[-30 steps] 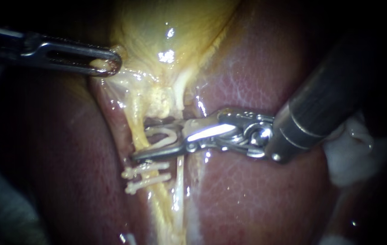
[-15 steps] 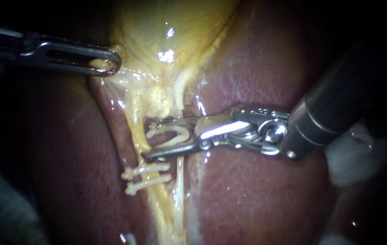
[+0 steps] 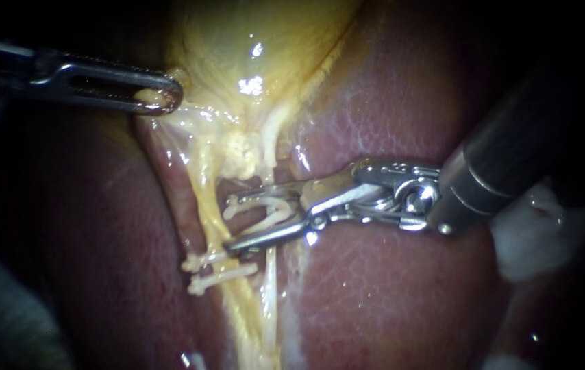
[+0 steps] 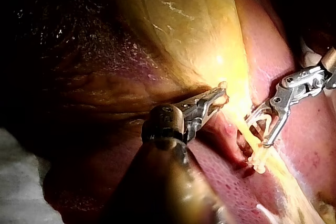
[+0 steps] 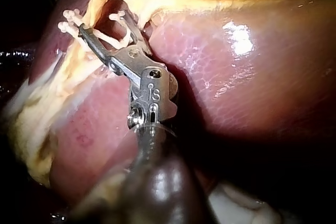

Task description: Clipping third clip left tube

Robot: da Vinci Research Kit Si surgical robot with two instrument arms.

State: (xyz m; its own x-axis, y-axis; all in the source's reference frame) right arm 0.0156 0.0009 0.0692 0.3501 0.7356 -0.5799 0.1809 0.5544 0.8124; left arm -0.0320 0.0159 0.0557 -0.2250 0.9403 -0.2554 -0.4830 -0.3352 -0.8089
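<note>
Since a second ago the right instrument has drawn back to the right and tipped, so its near jaw now sits beside the clips already on the tube.
Running from the gallbladder toward the near side, the left tube is a yellow strand just left of the jaw tips; I cannot tell whether they straddle it. Those jaws stand wide apart with an open white clip seated between them, one leg against each jaw. Two closed clips cross the tube just nearer than the near jaw tip. At far left, the left instrument has its jaws clamped on a pale edge of the gallbladder. The liver lies on either side of the tube.
</note>
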